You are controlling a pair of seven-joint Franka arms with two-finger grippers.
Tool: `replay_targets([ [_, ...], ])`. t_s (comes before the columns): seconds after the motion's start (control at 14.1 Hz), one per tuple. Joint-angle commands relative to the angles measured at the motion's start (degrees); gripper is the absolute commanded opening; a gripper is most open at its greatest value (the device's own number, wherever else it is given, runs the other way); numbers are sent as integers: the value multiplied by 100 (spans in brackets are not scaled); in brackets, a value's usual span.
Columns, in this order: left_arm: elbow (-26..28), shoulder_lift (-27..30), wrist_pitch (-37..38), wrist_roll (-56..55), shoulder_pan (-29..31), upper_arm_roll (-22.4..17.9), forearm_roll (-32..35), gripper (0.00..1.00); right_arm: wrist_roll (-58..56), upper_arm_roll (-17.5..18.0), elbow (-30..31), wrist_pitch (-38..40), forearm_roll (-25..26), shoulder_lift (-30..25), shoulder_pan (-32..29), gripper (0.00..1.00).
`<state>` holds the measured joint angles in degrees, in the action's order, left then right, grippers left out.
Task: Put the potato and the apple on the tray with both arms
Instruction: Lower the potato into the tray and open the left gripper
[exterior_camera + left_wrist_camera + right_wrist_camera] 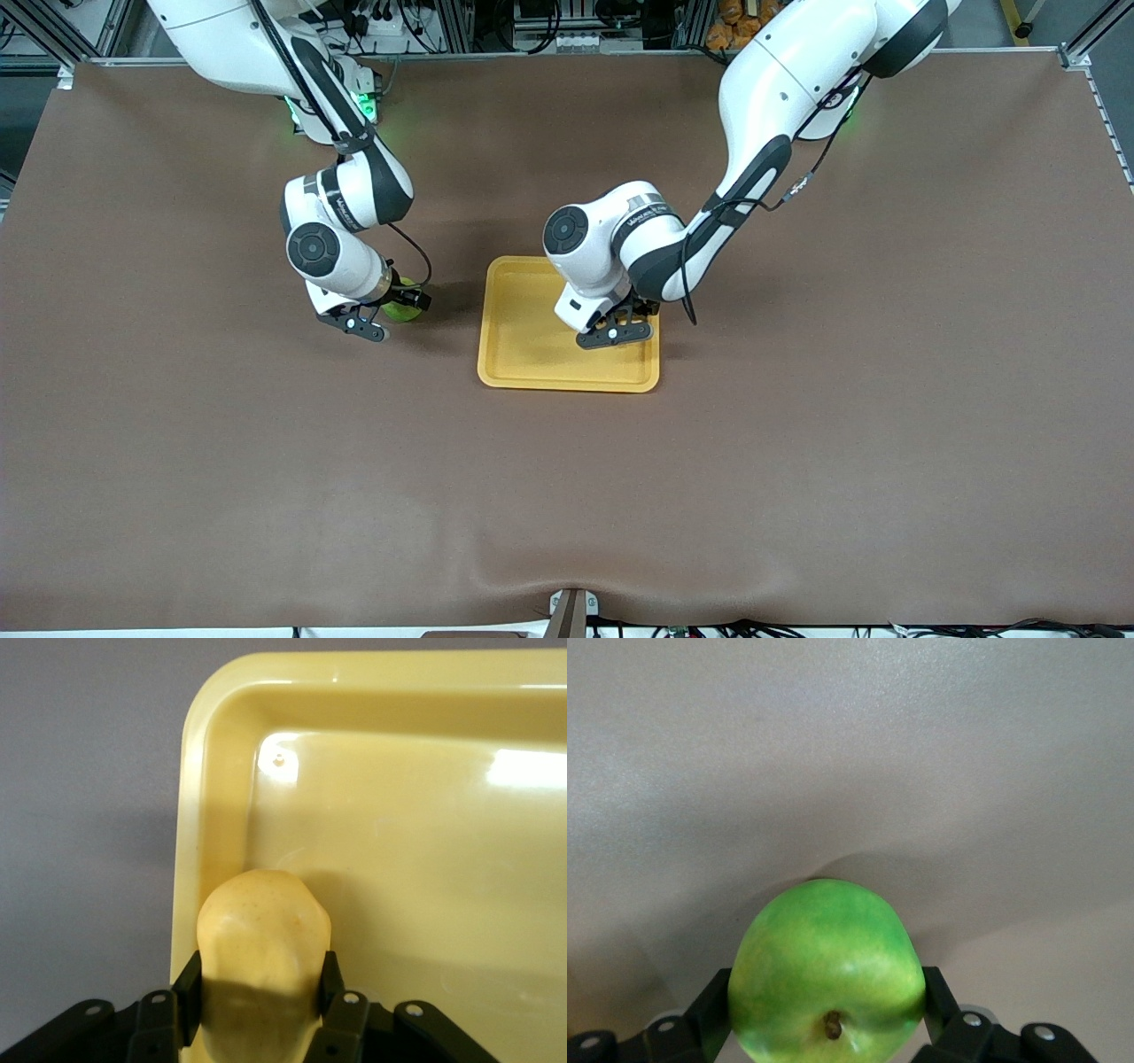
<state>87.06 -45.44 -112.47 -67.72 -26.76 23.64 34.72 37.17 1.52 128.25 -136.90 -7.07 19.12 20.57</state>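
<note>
The yellow-orange tray (pixel 532 354) lies at the table's middle. My left gripper (pixel 625 321) is over the tray, near its edge toward the left arm's end, shut on the potato (pixel 263 943), a pale yellow lump between the black fingers (pixel 188 988); the tray's corner (pixel 230 718) shows below it. The potato is hidden by the hand in the front view. My right gripper (pixel 390 310) is beside the tray toward the right arm's end, over the brown table, shut on the green apple (pixel 403 304), which fills the jaws in the right wrist view (pixel 826 966).
The brown cloth-covered table (pixel 797 443) spreads wide around the tray. The arms' bases and cables stand along the table's edge farthest from the front camera.
</note>
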Motion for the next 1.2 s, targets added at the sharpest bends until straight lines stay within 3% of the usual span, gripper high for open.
replay_targets([
  [0.0, -207, -176, -11, -259, -118, -17, 211, 100, -218, -2, -80, 320, -22, -162, -140, 0],
  [0.28, -303, 113, 40, -242, -49, -44, 150, 100, -395, -11, -721, 1348, -31, -233, -246, 0],
  [0.57, -541, 692, 207, -14, 328, -17, -359, 100, -307, 15, -1108, 1684, -57, -207, -177, 0],
  [0.92, -532, 1484, 401, 1259, 1470, 9, -1001, 100, 210, 33, -1398, 1684, -84, -137, 131, 0],
  [1.13, -506, 1748, 532, 1778, 2033, 18, -1028, 100, 650, 33, -1723, 1684, -478, 21, 324, 0],
])
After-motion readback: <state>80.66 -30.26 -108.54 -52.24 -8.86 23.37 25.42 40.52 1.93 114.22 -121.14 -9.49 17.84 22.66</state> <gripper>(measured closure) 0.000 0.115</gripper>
